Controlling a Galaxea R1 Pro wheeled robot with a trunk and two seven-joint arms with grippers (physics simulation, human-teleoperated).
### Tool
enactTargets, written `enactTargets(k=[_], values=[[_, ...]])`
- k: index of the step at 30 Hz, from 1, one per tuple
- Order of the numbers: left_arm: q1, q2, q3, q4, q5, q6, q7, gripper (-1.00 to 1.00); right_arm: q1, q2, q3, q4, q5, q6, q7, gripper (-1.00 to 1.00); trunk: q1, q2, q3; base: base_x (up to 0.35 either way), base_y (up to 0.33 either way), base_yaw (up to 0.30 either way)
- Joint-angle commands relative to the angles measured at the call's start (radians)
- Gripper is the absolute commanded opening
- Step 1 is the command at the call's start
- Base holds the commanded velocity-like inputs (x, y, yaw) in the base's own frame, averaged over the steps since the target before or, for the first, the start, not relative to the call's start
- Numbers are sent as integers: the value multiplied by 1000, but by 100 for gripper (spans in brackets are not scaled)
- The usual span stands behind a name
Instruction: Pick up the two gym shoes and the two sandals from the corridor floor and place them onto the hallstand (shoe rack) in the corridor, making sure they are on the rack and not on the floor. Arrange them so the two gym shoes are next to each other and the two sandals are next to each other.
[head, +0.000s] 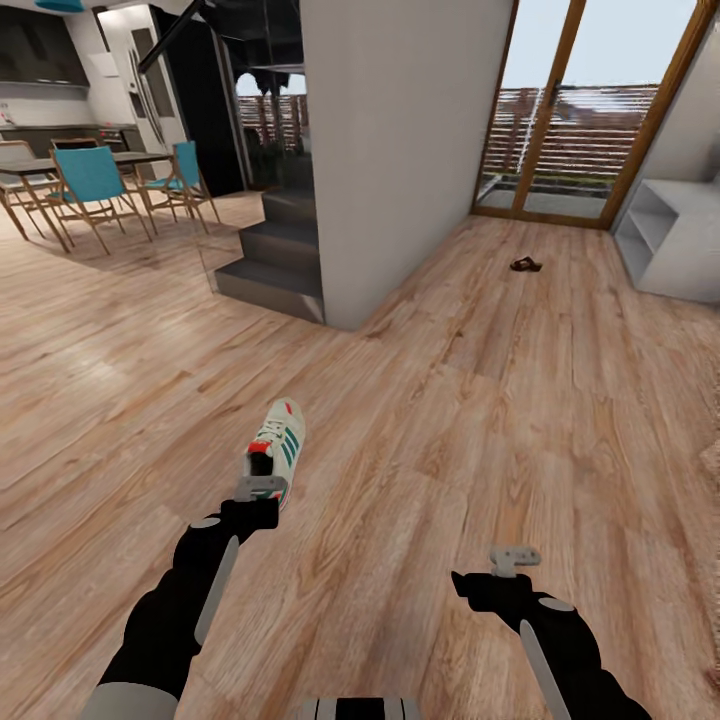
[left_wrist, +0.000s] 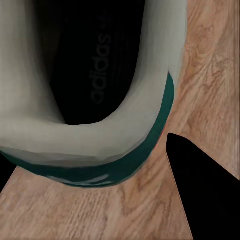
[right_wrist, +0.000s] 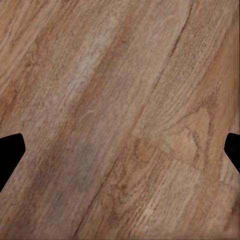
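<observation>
One gym shoe (head: 279, 443), cream with green stripes and a red tongue, is held by its heel in my left gripper (head: 261, 489), toe pointing away from me. In the left wrist view the shoe's heel collar (left_wrist: 115, 145) sits between the dark fingers (left_wrist: 200, 190), above the corridor floor (head: 470, 400). My right gripper (head: 513, 560) is open and empty over bare planks, its fingertips (right_wrist: 10, 152) wide apart. A dark brown sandal (head: 526, 264) lies far ahead on the floor. The pale hallstand (head: 672, 240) stands at the right, beyond it.
A white wall block (head: 400, 150) rises ahead, with grey stairs (head: 275, 255) at its left. A dining table with teal chairs (head: 95, 185) stands at the far left. Glass doors with wooden frames (head: 580, 110) close the corridor's end.
</observation>
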Motion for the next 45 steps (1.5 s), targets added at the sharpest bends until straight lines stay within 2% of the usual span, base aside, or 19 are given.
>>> enactTargets(k=[1,10,20,30,45], values=[[0,0,1,-1,1,5,-1,-100,0,-1,1,-1,-7,4,-3,100,0,0,1,0,0,-185],[0,0,0,-1,1,5,-1,-100,0,-1,1,-1,-7,4,-3,100,0,0,13,18,-14,-185],[0,-8,0,18,1,5,-1,-100,-1,-1,1,-1,-7,4,-3,100,0,0,27,164,-271,-185],[0,-8,1,20,1,4,-1,-100,-1,-1,2,0,-7,4,-3,100,0,0,41,256,-278,-184],[0,-8,1,20,1,4,-1,-100,0,-1,2,0,-7,4,-3,100,0,0,62,342,-21,-181]])
